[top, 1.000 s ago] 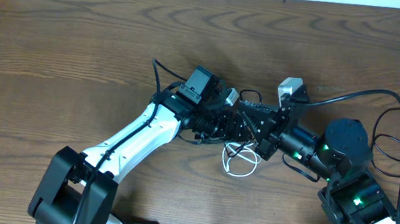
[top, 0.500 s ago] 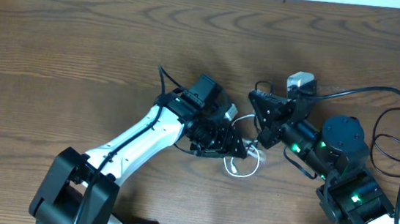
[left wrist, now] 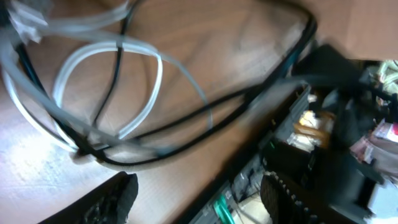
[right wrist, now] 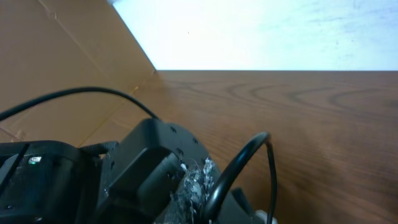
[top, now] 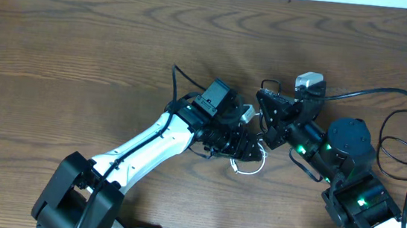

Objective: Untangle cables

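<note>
Left end effector [left wrist: 199, 205]: jaws standing apart, nothing between them, pointed down at the tangle. White cable [left wrist: 160, 71] hangs in loose loops above the desk [top: 81, 57]. Thin black cable [left wrist: 211, 123] threads through and across those loops, and the two are intertwined. Right end effector [top: 264, 118]: fully closed, close beside the left one near mid-desk. Cannot tell whether it pinches either cord. Tangle sits beneath and between both arms.
</note>
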Tool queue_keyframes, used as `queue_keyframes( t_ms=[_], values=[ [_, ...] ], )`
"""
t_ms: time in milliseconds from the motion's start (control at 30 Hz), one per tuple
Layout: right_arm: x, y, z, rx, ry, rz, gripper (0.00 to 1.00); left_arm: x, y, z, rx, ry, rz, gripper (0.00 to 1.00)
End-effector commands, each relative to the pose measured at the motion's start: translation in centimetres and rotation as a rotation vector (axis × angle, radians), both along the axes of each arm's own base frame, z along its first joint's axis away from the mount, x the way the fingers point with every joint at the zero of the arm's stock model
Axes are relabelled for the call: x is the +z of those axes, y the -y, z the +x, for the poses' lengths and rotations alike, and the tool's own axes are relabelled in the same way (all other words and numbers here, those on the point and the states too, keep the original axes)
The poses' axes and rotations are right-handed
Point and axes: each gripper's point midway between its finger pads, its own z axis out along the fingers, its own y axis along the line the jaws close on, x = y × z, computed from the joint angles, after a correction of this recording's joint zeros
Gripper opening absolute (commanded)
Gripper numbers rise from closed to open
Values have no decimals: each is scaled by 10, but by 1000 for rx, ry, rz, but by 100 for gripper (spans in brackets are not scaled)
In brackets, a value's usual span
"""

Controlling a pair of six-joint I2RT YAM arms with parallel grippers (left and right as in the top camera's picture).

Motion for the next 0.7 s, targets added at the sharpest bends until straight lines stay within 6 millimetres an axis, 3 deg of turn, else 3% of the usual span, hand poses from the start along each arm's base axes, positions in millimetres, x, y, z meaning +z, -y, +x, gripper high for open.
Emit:
queue_keyframes(
  t_ms=[0, 267, 667],
  values=[
    [5, -1, 0, 6, 5, 10, 1, -13, -8, 21, 65, 84, 88, 68],
    [5, -1, 0, 5, 6, 10, 1, -26, -25, 47, 148, 205, 217, 68],
    [7, -4, -3, 28, 7, 16, 1, -21, -22, 64, 178, 281, 207, 65]
  ],
)
